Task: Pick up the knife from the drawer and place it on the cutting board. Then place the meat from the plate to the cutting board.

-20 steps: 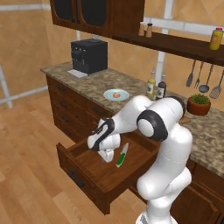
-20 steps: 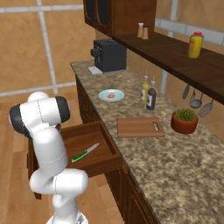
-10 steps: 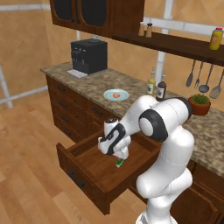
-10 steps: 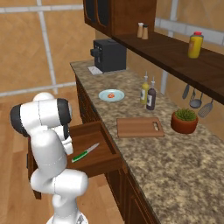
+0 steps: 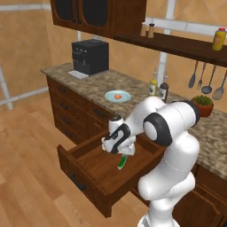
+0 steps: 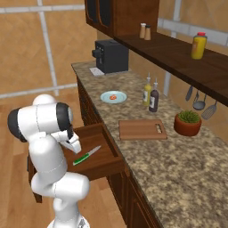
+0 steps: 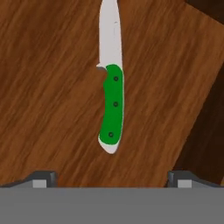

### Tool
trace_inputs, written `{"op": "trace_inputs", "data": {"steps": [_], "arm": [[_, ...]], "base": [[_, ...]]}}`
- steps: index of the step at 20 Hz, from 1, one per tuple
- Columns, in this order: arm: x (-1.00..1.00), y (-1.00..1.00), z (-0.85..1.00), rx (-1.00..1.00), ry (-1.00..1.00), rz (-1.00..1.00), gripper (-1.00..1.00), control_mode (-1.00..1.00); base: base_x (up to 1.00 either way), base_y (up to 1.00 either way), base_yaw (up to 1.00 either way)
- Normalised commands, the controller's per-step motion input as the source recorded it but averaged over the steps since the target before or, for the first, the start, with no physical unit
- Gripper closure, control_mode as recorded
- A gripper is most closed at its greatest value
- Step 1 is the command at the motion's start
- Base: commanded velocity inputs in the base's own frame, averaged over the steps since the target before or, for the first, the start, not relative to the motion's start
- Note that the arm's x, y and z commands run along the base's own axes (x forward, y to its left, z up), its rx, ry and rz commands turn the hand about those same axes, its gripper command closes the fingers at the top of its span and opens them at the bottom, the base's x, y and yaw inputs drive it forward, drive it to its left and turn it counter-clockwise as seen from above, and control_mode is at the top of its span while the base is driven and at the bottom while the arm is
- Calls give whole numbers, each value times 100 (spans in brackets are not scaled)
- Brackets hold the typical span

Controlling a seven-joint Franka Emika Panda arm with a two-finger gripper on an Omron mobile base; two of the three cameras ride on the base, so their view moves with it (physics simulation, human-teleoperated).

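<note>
The gripper (image 7: 112, 180) hung with its jaws spread wide over the knife (image 7: 111, 83), which lay flat on the floor of the open drawer (image 5: 95, 166). The knife looked light, stiff and thin, so the thicker green handle seemed the better hold than the slick blade. The drawer held nothing else visible. On the desk (image 6: 178, 164), the plate (image 6: 113, 97) carried the meat (image 6: 113, 96); the cutting board (image 6: 141, 129) lay bare.
</note>
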Motion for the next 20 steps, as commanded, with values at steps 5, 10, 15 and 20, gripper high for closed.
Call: {"op": "trace_inputs", "data": {"steps": [5,10,15,20], "arm": [[0,-16,-12,7,0,3,-100,-100],[3,-20,-23,3,0,0,-100,-100],[16,-16,-9,5,0,0,-100,-100],[30,0,-17,1,0,0,-100,-100]], "base": [[0,0,0],[0,0,0],[0,0,0],[0,0,0]]}}
